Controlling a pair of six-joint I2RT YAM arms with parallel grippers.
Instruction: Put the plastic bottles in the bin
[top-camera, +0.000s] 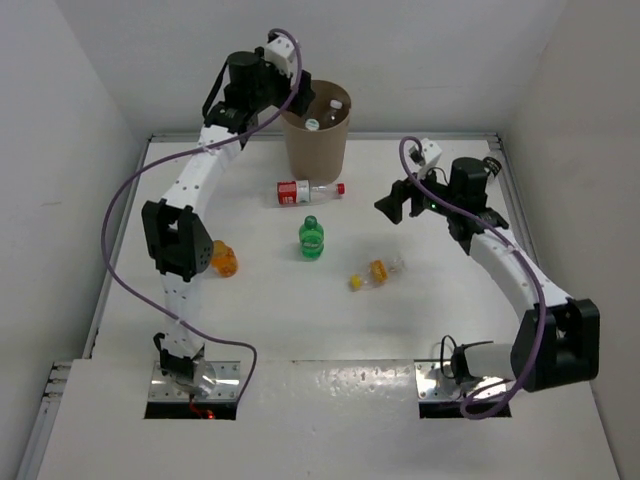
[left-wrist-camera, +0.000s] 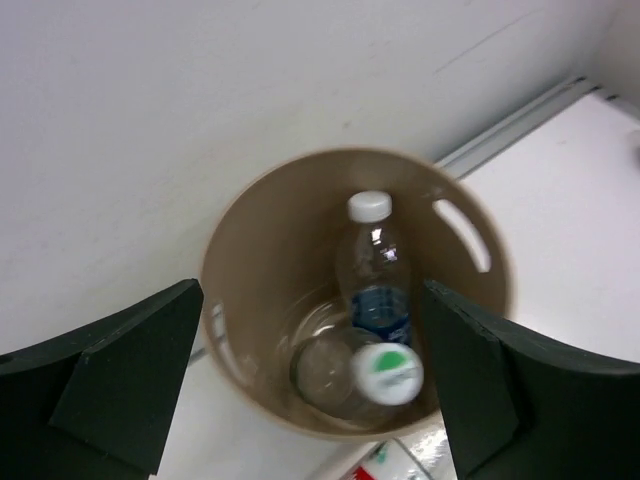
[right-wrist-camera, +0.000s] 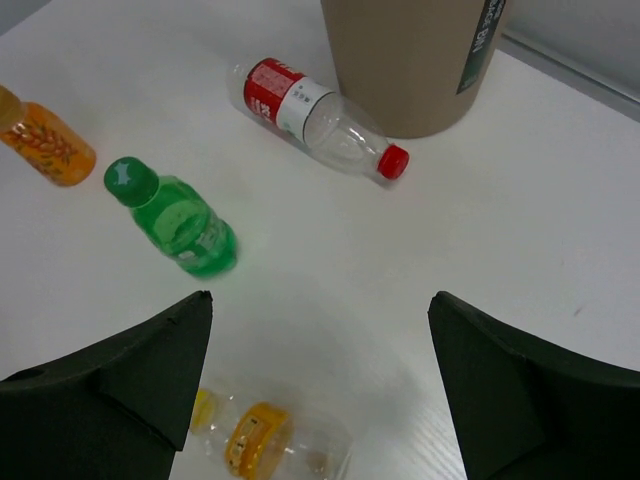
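The tan bin (top-camera: 316, 145) stands at the back of the table. My left gripper (top-camera: 300, 92) hangs open over its mouth (left-wrist-camera: 250, 250), holding nothing. Inside lie a blue-labelled white-capped bottle (left-wrist-camera: 378, 270) and a clear bottle (left-wrist-camera: 335, 375) with a green-and-white cap, blurred. On the table lie a red-labelled bottle (top-camera: 305, 191) (right-wrist-camera: 300, 110) by the bin's foot, a green bottle (top-camera: 311, 238) (right-wrist-camera: 180, 222), an orange bottle (top-camera: 224, 260) (right-wrist-camera: 45, 140) and a yellow-capped clear bottle (top-camera: 375, 273) (right-wrist-camera: 265, 440). My right gripper (top-camera: 395, 205) (right-wrist-camera: 320, 300) hovers open and empty above the yellow-capped bottle.
White walls close the table on the left, back and right. The left arm's elbow (top-camera: 178, 240) stands close beside the orange bottle. The bin (right-wrist-camera: 410, 60) has a slot handle (left-wrist-camera: 462, 232) in its wall.
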